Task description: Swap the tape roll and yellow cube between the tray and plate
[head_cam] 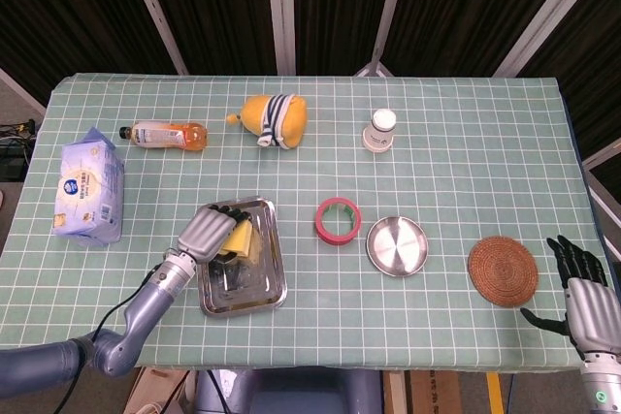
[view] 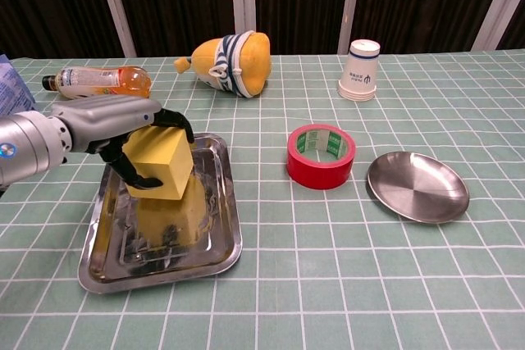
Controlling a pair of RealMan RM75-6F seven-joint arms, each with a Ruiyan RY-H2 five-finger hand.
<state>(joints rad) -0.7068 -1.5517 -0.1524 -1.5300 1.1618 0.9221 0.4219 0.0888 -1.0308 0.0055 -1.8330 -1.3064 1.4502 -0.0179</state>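
Note:
The yellow cube [view: 164, 163] is held just above the steel tray [view: 215, 239] at the front left, and my left hand [view: 123, 125] wraps over it with fingers on its top and thumb on its near face. From the head view the left hand [head_cam: 209, 231] covers most of the cube [head_cam: 239, 238] above the tray [head_cam: 264, 283]. A red tape roll [view: 321, 155] lies on the cloth between tray and round steel plate [view: 417, 187]; the plate [head_cam: 396, 245] holds nothing, with the tape roll [head_cam: 337, 220] to its left. My right hand [head_cam: 585, 298] hovers open at the front right corner.
A drink bottle [head_cam: 163, 134], a yellow plush toy [head_cam: 272, 119] and a paper cup [head_cam: 381, 130] stand along the far side. A blue packet [head_cam: 88, 191] lies at the left edge. A woven coaster [head_cam: 503, 271] sits right of the plate.

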